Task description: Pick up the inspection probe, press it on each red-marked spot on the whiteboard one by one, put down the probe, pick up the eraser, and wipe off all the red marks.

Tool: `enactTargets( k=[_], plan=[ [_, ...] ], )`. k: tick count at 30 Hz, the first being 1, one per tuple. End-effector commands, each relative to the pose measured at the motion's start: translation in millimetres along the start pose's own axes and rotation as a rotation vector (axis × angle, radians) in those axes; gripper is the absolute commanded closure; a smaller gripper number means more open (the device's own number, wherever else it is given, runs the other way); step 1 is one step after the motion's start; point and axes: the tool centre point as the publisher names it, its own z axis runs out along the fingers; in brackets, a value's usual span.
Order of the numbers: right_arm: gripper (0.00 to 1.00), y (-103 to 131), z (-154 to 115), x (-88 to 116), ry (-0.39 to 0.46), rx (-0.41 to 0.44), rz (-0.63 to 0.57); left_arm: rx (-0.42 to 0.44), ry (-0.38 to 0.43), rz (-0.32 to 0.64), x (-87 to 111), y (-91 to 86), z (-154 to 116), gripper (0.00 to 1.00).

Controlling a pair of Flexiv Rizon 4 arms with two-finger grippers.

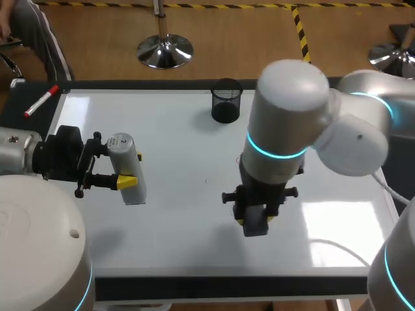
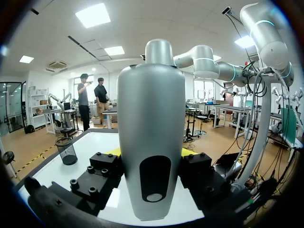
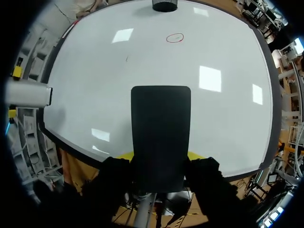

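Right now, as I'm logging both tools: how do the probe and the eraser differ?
The probe is silver-grey; the eraser is black. The probe is rounded with a narrower neck; the eraser is a flat rectangle. The probe sits in the left gripper, the eraser in the right gripper. Both are gripped over the whiteboard.

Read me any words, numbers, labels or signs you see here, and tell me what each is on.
On the inspection probe: one small dark mark near its end, too small to read.
On the whiteboard: a red circle, no writing.
On the eraser: no text visible.
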Motion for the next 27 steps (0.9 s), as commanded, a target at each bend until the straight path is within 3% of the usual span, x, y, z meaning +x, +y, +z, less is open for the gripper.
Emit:
enactTargets(
  k=[1, 27],
  plan=[
    [1.00, 5.9, 11.3, 38.7, -0.084, 0.008, -0.009, 0.000, -0.001, 0.001, 0.5, -1.1, -0.3, 1.00],
    [1.00, 24.6, 48.6, 96.6, -0.042, 0.041, -0.088, 0.000, -0.001, 0.001, 0.5, -1.1, -0.3, 1.00]
  ],
)
